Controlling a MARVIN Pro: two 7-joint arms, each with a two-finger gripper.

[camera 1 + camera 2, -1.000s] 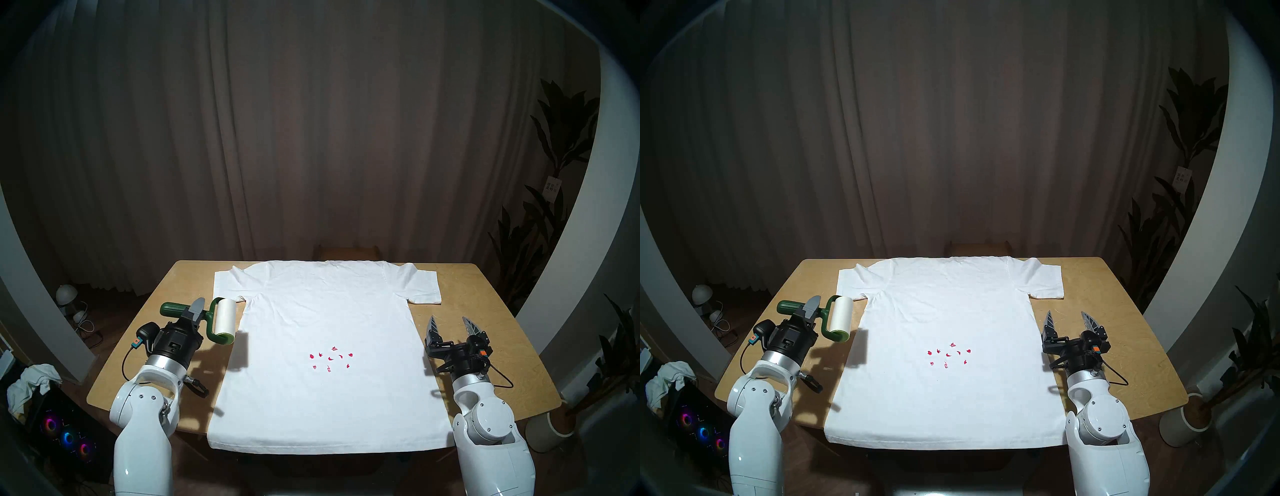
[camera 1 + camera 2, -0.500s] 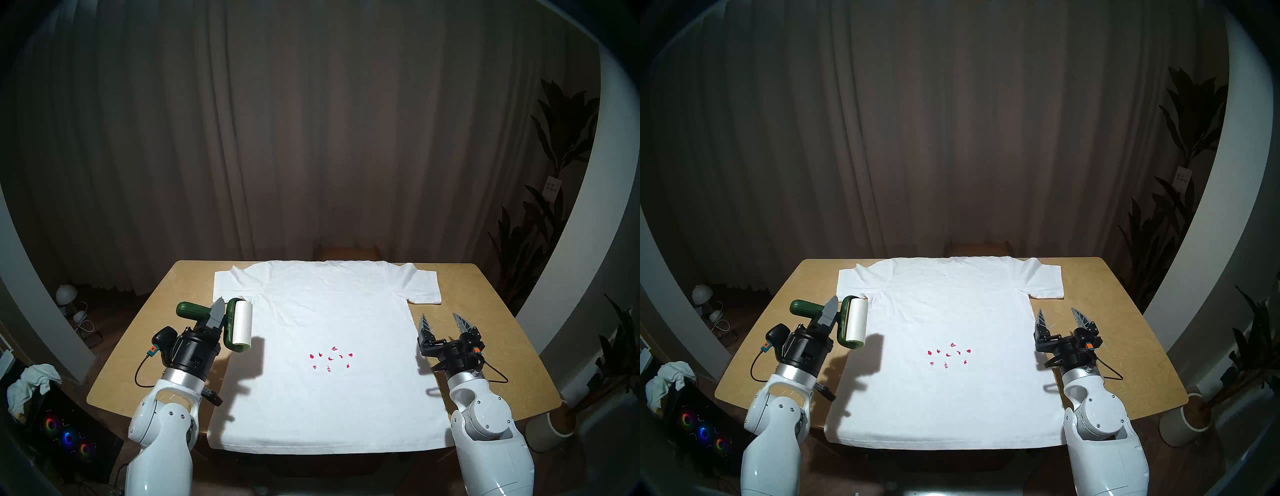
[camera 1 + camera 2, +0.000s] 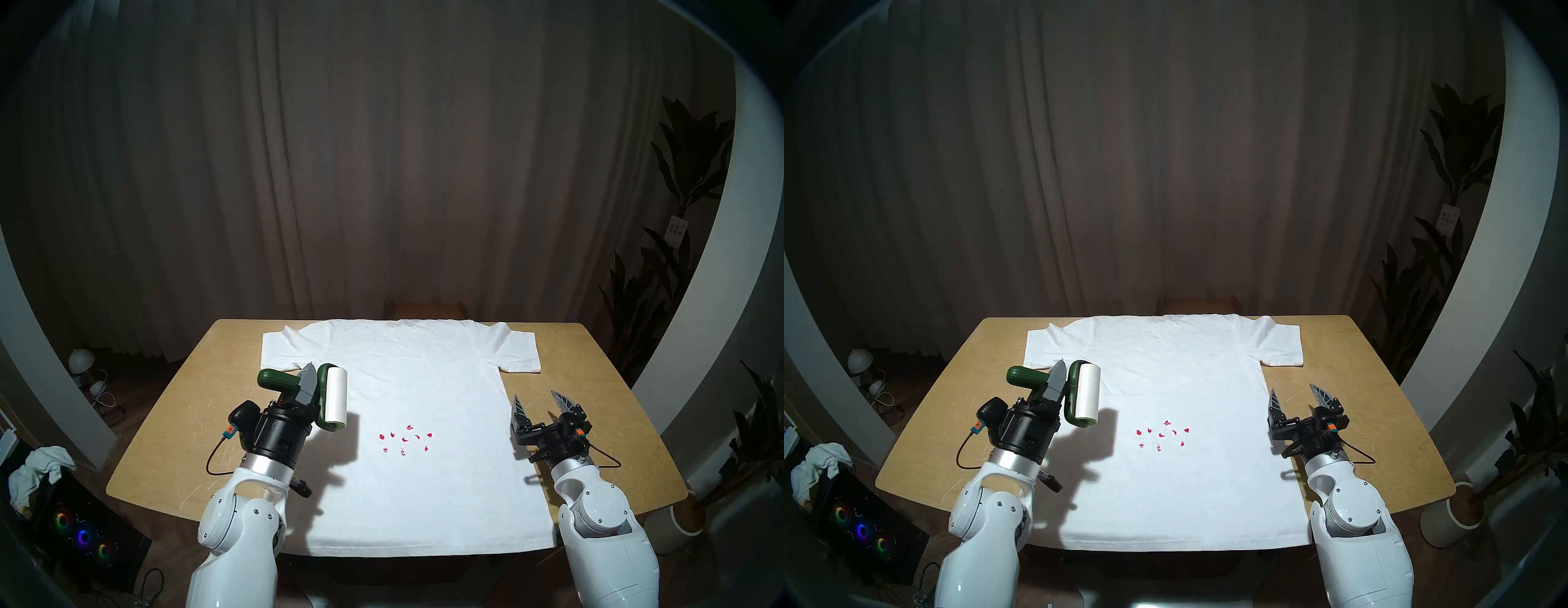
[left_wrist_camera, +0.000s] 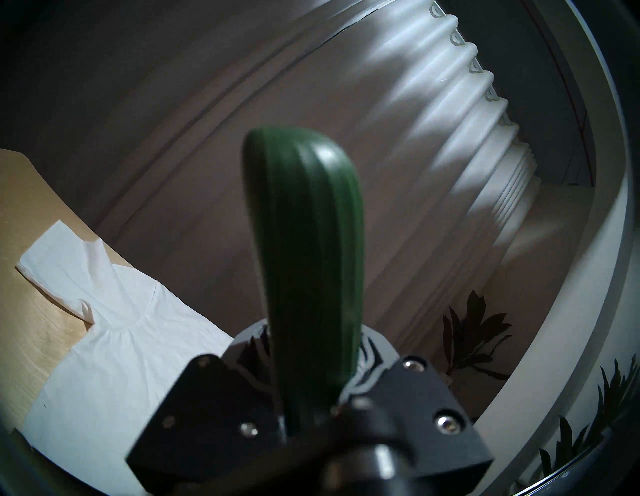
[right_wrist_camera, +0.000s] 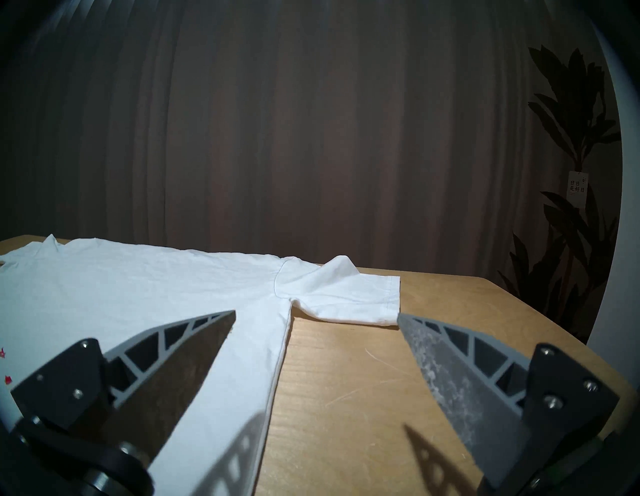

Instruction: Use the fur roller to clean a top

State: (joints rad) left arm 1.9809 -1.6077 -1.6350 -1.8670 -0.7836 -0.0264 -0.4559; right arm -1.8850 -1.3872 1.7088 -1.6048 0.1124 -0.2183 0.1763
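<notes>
The fur roller (image 3: pixel 326 397) has a dark green ribbed handle and frame around a plain white paper cylinder. To its right lies the plain white top (image 3: pixel 407 407), dotted with small pink-red flecks (image 3: pixel 405 438) (in a loose cluster), on a tan wooden table (image 3: pixel 169 424).

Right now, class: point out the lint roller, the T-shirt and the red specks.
lint roller (image 3: pixel 337 397): head left view, white paper cylinder.
T-shirt (image 3: pixel 407 501): head left view, lower body fabric.
red specks (image 3: pixel 404 440): head left view, cluster's middle.
</notes>
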